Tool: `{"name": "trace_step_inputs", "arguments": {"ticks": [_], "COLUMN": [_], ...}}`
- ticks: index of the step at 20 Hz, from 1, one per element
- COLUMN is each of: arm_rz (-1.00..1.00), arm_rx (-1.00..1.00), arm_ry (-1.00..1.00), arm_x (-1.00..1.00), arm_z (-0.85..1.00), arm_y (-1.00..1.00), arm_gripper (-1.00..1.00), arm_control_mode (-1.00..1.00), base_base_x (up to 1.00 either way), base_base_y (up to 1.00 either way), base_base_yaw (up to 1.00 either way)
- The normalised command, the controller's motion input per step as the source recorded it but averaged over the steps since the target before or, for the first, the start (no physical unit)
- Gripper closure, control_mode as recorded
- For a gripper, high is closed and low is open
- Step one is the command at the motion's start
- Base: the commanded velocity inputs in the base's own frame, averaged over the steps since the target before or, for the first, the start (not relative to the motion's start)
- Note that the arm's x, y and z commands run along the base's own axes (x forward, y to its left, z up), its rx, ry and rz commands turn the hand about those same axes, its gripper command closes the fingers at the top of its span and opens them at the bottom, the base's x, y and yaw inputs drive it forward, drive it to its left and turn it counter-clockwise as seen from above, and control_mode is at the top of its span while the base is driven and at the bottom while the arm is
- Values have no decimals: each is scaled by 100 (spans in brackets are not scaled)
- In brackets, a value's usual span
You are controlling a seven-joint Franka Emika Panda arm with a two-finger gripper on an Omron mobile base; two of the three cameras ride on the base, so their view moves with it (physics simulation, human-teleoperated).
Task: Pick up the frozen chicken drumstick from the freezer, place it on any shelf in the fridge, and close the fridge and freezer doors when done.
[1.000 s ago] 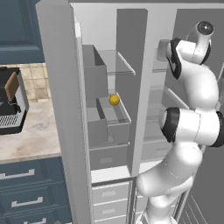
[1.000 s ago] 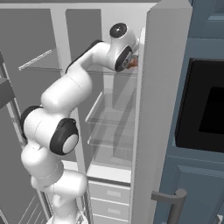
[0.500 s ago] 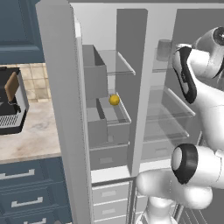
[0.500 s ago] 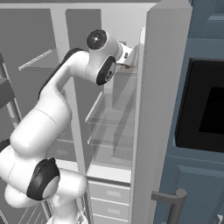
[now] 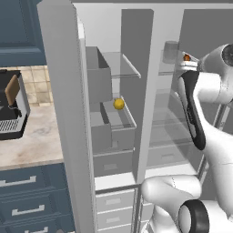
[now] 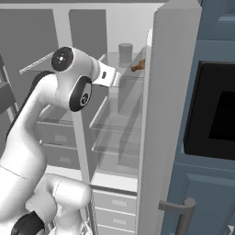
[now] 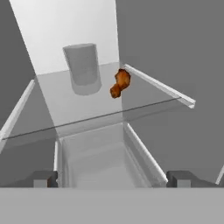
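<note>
With the jaws spread wide and holding nothing, the gripper faces the fridge; ahead on the top glass shelf lies the drumstick, just beside 1 grey cylinder.

This is a home kitchen, rendered rather than photographed. A tall side-by-side unit stands open, its fridge and freezer lined with glass shelves and grey drawers just ahead of the pincer. Well off to one side of the pincer, blue cabinet fronts with bar pulls sit under a pale stone surface carrying a coffee machine, backed by tan wall tiles. On its other side a dark built-in oven is set into more blue cabinetry.
</note>
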Motion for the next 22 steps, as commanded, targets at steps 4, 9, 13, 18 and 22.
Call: {"name": "trace_step_inputs", "arguments": {"ticks": [4,9,13,18,22], "arm_rz": [7,15,6,0,10], "arm_rx": [0,1,5,0,0], "arm_ry": [33,31,-1,0,1], "arm_x": [-100,-93,-18,0,-12], "arm_z": [-11,-44,-24,0,0], "arm_y": [29,41,22,2,0], "arm_gripper": [-100,-100,-100,-100,-100], "arm_control_mode": [-100,-100,-100,-100,100], "base_base_x": [0,0,0,0,-12], "base_base_y": [0,0,0,0,0], "base_base_yaw": [0,0,0,0,3]}}
